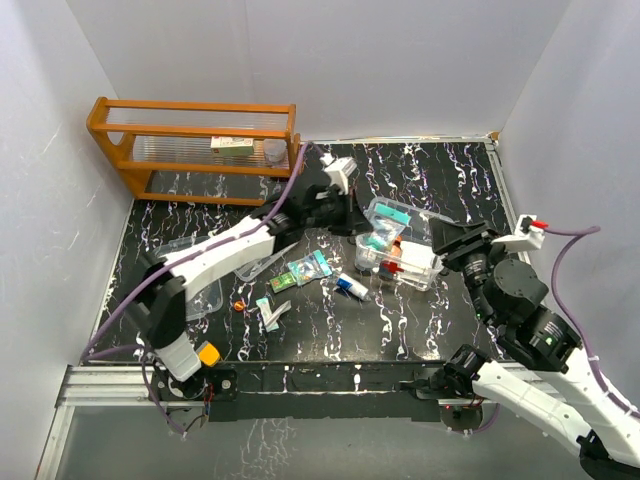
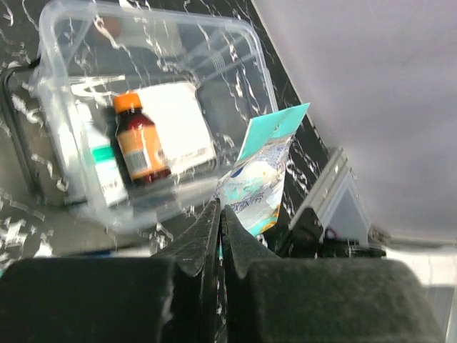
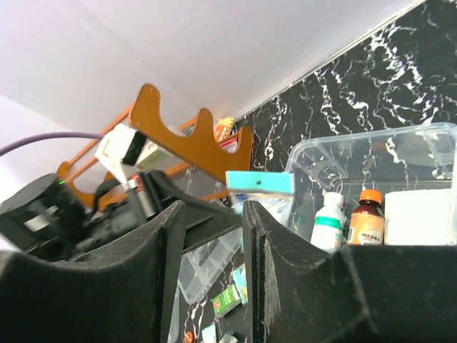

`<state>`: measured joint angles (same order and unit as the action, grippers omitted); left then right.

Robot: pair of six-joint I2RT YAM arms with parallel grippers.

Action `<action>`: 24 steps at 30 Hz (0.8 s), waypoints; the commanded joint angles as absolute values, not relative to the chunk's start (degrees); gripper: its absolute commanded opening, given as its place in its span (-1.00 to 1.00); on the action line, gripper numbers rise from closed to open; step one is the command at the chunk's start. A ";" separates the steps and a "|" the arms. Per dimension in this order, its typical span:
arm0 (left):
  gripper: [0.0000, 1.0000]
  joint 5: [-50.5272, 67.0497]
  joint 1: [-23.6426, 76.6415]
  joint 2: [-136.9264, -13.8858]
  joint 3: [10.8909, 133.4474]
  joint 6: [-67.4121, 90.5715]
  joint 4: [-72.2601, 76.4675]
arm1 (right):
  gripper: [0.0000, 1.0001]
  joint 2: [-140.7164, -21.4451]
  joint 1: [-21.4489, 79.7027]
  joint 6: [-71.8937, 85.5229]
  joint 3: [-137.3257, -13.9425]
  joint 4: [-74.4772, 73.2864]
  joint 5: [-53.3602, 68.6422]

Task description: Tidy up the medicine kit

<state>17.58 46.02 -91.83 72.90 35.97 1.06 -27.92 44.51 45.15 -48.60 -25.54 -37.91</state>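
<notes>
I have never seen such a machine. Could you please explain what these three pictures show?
Two robot arms stand at a black marbled table. One picture looks down from above; the other two come from a camera on each wrist. The left pincer is shut and seems to pinch a teal-topped packet near the clear box, which holds an orange-capped bottle. The right pincer is open and holds nothing. Small packets lie loose on the table; an orange rack stands at the back.

Top external overlooks the whole tabletop (image 1: 440, 170) from above and behind; both wrist views face the medicine kit (image 2: 239, 86) closely, oppositely.
</notes>
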 commanded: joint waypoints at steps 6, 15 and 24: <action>-1.00 12.37 49.60 -113.10 99.13 38.48 -11.45 | -0.27 -23.29 44.70 43.88 -52.11 -28.11 -44.94; -1.00 9.10 51.64 -123.65 109.32 39.02 -16.46 | -0.26 -22.42 44.66 44.00 -51.24 -28.92 -44.92; -1.00 3.93 54.98 -131.07 116.73 41.77 -21.64 | -0.25 -21.99 44.70 43.94 -50.71 -29.26 -45.25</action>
